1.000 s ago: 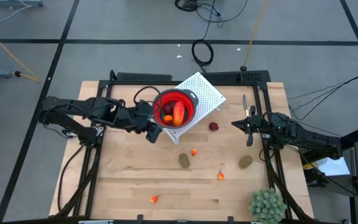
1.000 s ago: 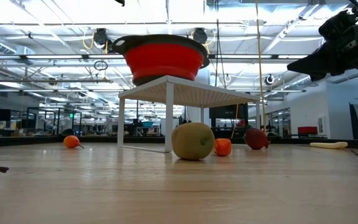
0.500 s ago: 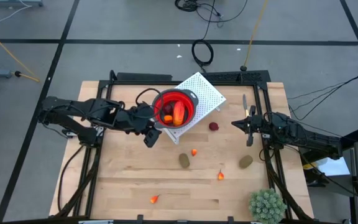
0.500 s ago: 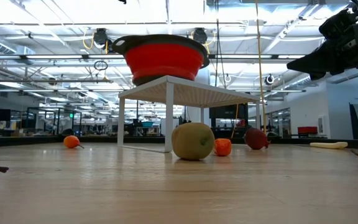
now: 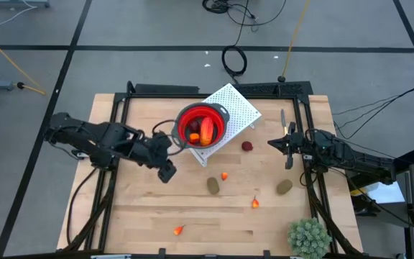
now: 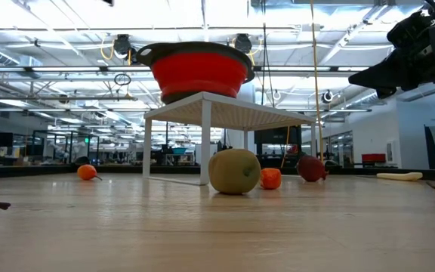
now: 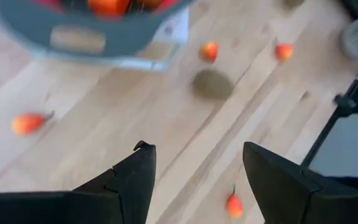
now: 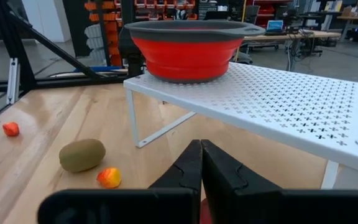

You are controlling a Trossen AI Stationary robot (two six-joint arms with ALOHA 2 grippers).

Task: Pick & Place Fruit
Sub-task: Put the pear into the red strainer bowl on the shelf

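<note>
Fruit point(image 5: 213, 185) lies scattered on the wooden table point(image 5: 142, 216), with some pieces already in the red bowl point(image 5: 200, 124) on the white rack point(image 5: 239, 108). Left gripper point(image 5: 166, 173), jaws apart and empty, hovers beside the bowl, seemingly free to fetch more. Right gripper point(image 5: 287, 146) waits closed near the dark red ball point(image 5: 247, 146).

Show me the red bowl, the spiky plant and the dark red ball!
Red bowl point(image 5: 192, 115): high view, on its grey rim.
Spiky plant point(image 5: 309, 237): high view, middle of its green top.
Dark red ball point(image 5: 247, 146): high view, its centre.
</note>
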